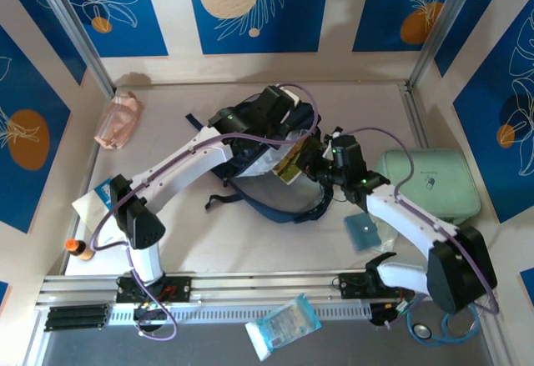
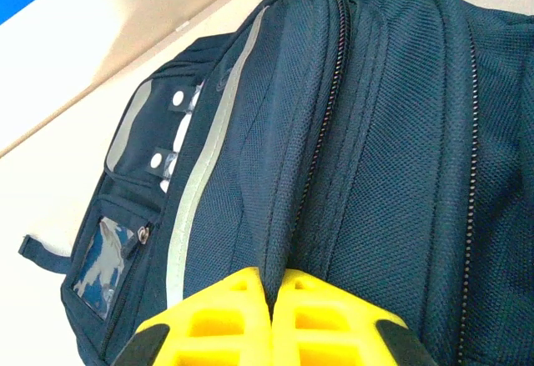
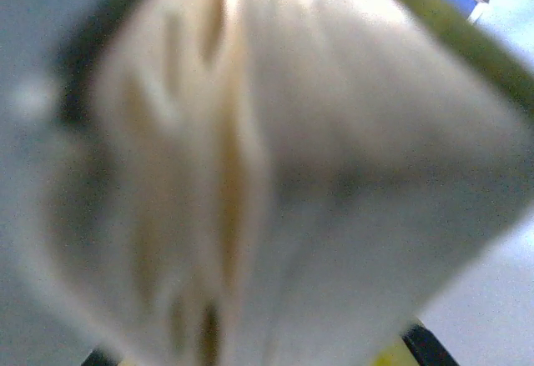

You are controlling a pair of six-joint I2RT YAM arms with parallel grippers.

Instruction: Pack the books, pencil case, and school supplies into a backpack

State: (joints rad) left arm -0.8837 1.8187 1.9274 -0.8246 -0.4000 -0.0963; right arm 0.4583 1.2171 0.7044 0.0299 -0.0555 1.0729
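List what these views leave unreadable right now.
- Right wrist view: thin green-edged book, blurred against the lens; cover unreadable.
- Top view: dark navy fabric backpack, contents hidden behind both arms.
- Left wrist view: yellow left fingers, cut by the bottom edge; pinching fabric or not, unclear.

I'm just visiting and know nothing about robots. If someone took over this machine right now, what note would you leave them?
Left gripper: shut, pinching the fabric of the backpack.
Right gripper: shut on a green-edged book at the backpack's mouth.
On the table: pink pencil case far left, teal pad near right, orange-capped tube near left.
Done: nothing clearly packed yet; the inside is hard to see.
Left to do: push the book in, then pack pencil case, pad and tube.
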